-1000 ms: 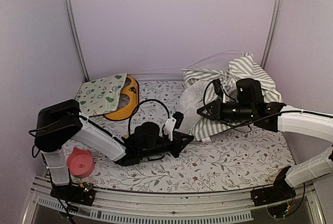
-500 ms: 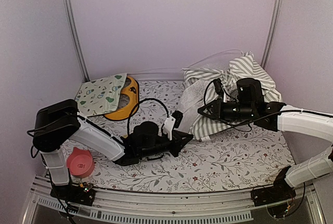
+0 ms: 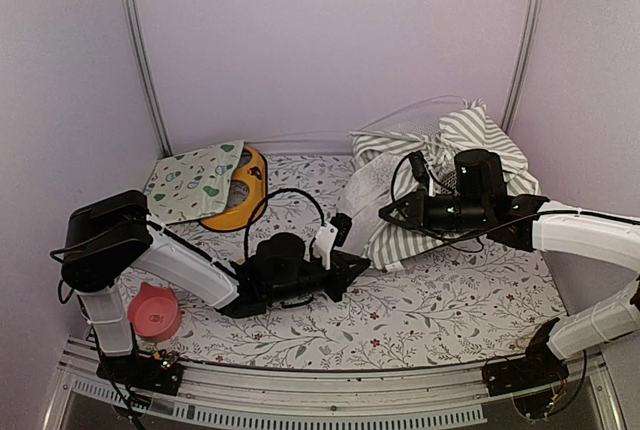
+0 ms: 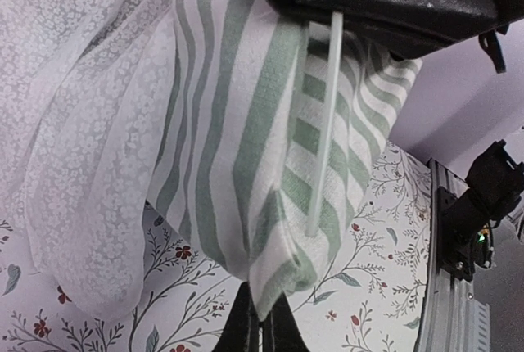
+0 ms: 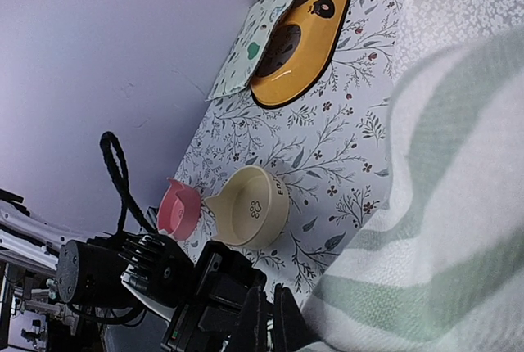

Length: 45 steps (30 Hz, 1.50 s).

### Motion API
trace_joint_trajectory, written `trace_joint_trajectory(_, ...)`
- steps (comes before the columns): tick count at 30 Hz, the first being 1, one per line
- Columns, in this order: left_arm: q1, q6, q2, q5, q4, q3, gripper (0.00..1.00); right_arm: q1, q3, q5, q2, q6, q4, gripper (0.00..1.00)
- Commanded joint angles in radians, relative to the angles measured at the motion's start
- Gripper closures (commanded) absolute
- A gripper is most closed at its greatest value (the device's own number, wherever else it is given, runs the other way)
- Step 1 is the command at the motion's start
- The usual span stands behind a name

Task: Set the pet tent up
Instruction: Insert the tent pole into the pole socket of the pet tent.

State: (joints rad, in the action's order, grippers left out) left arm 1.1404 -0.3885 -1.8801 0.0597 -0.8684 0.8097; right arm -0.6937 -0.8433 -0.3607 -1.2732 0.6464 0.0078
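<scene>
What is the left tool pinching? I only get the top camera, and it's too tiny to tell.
Observer: In the left wrist view, the left tool is shut on the bottom corner of the pet tent.
Operator: Is there a pole anywhere?
Observer: Yes, a thin white pole runs down the striped fabric towards that corner.
Operator: Is anything hiding behind the left arm?
Observer: The right wrist view shows a cream bowl with a paw print, beside the pink cup.
</scene>
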Motion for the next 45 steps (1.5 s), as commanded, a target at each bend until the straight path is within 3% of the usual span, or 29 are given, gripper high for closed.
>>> trace_joint_trajectory(1,-0.001,0.014,0.009,0.003,0.067,-0.026,1.0,0.034,-0.042,0.054,0.016,-0.009,0.102,1.0)
trace_joint_trajectory(45,0.0,0.06,0.055,0.007,0.125,-0.019,1.0,0.036,-0.034,0.126,-0.043,-0.059,0.076,1.0)
